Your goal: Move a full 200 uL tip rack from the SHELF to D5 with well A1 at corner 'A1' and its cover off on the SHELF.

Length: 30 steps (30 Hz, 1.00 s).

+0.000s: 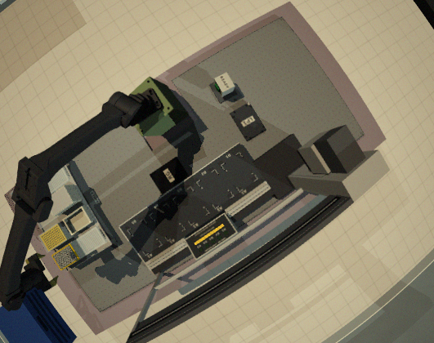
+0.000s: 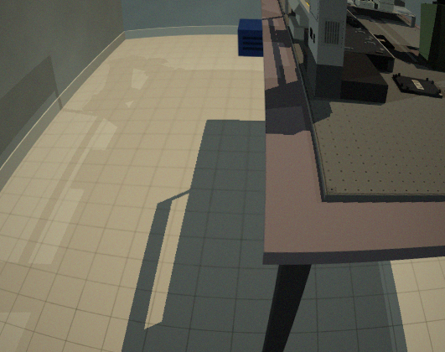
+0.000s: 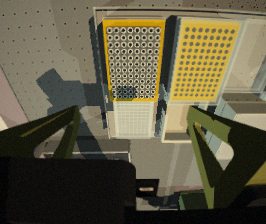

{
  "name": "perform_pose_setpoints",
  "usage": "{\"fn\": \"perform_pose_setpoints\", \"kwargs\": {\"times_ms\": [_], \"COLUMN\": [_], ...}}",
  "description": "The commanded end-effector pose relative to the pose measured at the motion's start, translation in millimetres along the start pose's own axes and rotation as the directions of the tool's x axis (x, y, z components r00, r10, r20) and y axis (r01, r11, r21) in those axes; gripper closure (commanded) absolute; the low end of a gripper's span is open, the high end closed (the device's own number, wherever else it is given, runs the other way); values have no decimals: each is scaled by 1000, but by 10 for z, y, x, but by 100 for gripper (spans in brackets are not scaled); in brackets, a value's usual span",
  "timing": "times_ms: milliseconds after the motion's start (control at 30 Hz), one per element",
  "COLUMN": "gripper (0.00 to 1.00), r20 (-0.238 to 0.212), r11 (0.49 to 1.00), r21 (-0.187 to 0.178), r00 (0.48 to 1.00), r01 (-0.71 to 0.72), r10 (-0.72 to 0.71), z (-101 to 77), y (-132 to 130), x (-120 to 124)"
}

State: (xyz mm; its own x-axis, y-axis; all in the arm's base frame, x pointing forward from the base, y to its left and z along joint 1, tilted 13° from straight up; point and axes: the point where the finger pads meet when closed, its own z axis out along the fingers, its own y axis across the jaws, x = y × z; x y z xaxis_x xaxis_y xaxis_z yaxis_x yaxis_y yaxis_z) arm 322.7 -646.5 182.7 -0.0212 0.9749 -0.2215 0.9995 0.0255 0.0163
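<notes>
In the wrist view, an uncovered yellow rack (image 3: 133,60) (image 1: 65,256) shows pale rings on a grey field across its whole top. Right beside it, a second yellow rack (image 3: 205,60) (image 1: 53,237) shows a bare yellow plate with dark holes. Both stand on the shelf at the table's left end. My gripper (image 3: 133,111) (image 1: 45,269) is open and empty. It hangs well above the shelf's edge, looking down on the racks, and touches nothing. The liquid handler deck (image 1: 217,181) with its corner brackets lies in the middle of the table and holds no labware.
A white gridded item (image 3: 134,119) (image 1: 91,238) and a beige item (image 3: 178,120) (image 1: 78,220) stand beside the yellow racks, with paler boxes (image 3: 243,107) beyond. The READY key (image 1: 225,84), two black labelled nests (image 1: 248,121) (image 1: 168,175) and a grey box (image 1: 333,149) stand on the table.
</notes>
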Motion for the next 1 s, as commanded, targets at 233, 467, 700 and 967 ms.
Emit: {"fn": "perform_pose_setpoints", "kwargs": {"times_ms": [233, 467, 700, 967], "gripper": [0, 0, 0, 0], "r20": [39, 13, 18, 30], "r11": [1000, 1000, 1000, 1000], "r21": [-20, -8, -10, -16], "r00": [999, 1000, 1000, 1000], "r01": [-3, -3, -2, -5], "r10": [4, 4, 2, 5], "z": [51, 279, 358, 425], "y": [-8, -42, -28, -18], "x": [-140, -82, -85, -141]}}
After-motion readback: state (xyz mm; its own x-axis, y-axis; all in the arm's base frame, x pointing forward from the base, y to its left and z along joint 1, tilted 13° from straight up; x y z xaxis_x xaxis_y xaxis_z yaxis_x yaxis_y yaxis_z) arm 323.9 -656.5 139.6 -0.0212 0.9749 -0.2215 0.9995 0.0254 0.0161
